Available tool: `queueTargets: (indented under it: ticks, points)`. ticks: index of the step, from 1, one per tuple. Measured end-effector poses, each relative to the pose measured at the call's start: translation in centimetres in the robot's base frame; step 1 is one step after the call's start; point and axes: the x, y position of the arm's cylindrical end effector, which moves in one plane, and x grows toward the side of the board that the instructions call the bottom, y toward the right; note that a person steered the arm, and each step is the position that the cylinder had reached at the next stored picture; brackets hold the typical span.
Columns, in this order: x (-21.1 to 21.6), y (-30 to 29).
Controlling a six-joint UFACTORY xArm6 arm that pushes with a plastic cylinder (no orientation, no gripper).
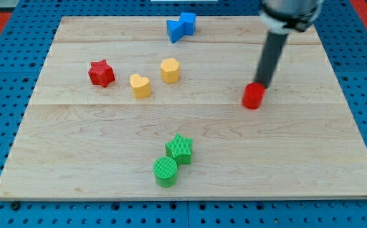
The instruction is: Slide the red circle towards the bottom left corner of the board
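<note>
The smooth red circle on the pale wooden surface is touched from above-right by my tip, a jawless end effector.

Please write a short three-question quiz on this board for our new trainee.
1. True or false: my tip is at the upper right edge of the red circle block.
2. Which touches the green star block? A) yellow heart block B) green circle block C) red star block
3. What colour is the block nearest the top edge of the wooden board?

Key: 1 true; 2 B; 3 blue.
</note>
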Motion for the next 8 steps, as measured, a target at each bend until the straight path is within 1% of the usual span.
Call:
queueTargets:
  ticks: [1, 2, 3, 4, 5, 6, 7, 8]
  points:
    - [1.8, 0.2]
    - [4.4, -0.5]
    - [4.5, -9.9]
    - [4.5, -14.1]
    - [4.9, -10.5]
    - [8.0, -16.4]
    - [9.5, -22.8]
    - [10.2, -26.4]
